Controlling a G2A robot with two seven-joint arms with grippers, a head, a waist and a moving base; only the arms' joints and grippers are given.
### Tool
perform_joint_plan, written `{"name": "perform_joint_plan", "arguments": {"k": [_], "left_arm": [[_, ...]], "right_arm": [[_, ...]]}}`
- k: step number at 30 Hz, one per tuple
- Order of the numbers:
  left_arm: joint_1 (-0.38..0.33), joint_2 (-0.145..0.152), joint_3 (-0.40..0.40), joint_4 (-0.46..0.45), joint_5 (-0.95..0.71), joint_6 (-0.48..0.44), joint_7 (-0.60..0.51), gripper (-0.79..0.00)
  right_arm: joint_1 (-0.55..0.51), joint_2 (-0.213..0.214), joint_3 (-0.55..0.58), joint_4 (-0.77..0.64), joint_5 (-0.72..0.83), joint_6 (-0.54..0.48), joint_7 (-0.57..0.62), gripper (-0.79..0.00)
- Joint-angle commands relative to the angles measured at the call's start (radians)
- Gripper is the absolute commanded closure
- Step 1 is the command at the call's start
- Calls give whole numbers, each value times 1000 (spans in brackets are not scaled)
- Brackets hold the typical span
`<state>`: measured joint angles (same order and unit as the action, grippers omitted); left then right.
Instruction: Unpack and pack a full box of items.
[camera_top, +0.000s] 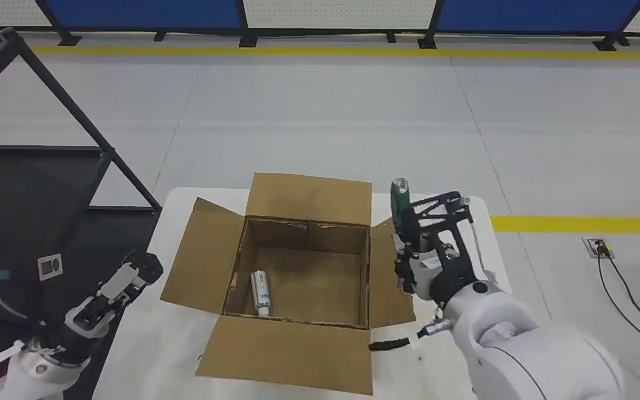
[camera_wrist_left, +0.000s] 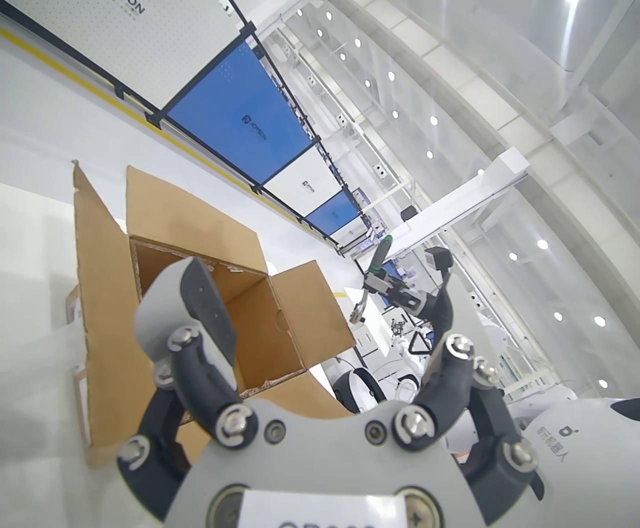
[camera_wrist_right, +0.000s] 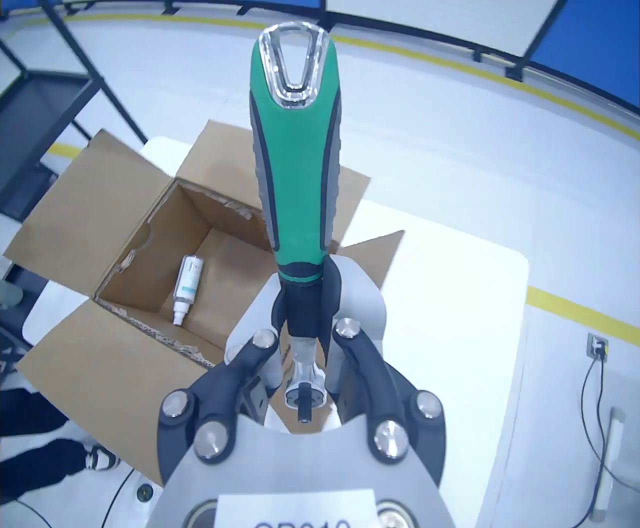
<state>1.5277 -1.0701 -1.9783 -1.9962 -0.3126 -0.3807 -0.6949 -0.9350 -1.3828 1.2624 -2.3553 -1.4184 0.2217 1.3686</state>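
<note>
Over the box's right-hand flap, top view: right gripper (camera_top: 408, 228) is clamped on the green-handled tool (camera_top: 401, 196), handle end pointing away from the robot. The box (camera_top: 305, 196) sits open on the white table (camera_top: 160, 345), flaps splayed. One white bottle (camera_top: 261, 291) lies flat on the box floor beside the left wall, long axis front-to-back, cap end toward the robot. Left gripper (camera_top: 140, 272) sits at the table's left edge, well apart from the box.

Left wrist view: left gripper (camera_wrist_left: 320, 300) is spread wide with nothing between the pads. Box (camera_wrist_left: 200, 225) is ahead of it, and the right gripper (camera_wrist_left: 390, 287) is beyond that with the tool raised.

Right wrist view: fingers (camera_wrist_right: 357, 295) pinch the tool (camera_wrist_right: 295, 165) at its dark neck. The handle runs straight out along the claw's axis, and the metal end is tucked back toward the palm. Bottle (camera_wrist_right: 186, 287) lies low in the box, off to the claw's left.

Judgement: can't tell whether the tool is coming out or going in. Either way the key relation is the same. The claw is outside the cavity, with the opening to its left and below and bare table to its right. For the bottle, the left arm is on the nearer side.
</note>
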Motion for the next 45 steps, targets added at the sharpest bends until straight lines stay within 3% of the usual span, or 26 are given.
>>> {"name": "perform_joint_plan", "arguments": {"k": [1, 9, 19, 32, 45], "left_arm": [[-4, 1, 7, 1, 1, 2, -2, -785], [-19, 4, 32, -2, 11, 10, -7, -785], [-13, 7, 45, -11, 24, 20, 0, -785], [11, 7, 49, -30, 34, 22, 35, -785], [21, 7, 69, -58, 62, 28, 61, -785]], "right_arm": [[-1, 2, 55, 5, 5, 6, -3, 0], [-96, 13, 237, 23, -24, 16, 118, 0], [-80, 31, 403, 421, 139, -154, 36, 0], [100, 59, 413, 980, 161, -285, -21, 0], [177, 81, 398, 1194, 154, -316, -61, 0]]}}
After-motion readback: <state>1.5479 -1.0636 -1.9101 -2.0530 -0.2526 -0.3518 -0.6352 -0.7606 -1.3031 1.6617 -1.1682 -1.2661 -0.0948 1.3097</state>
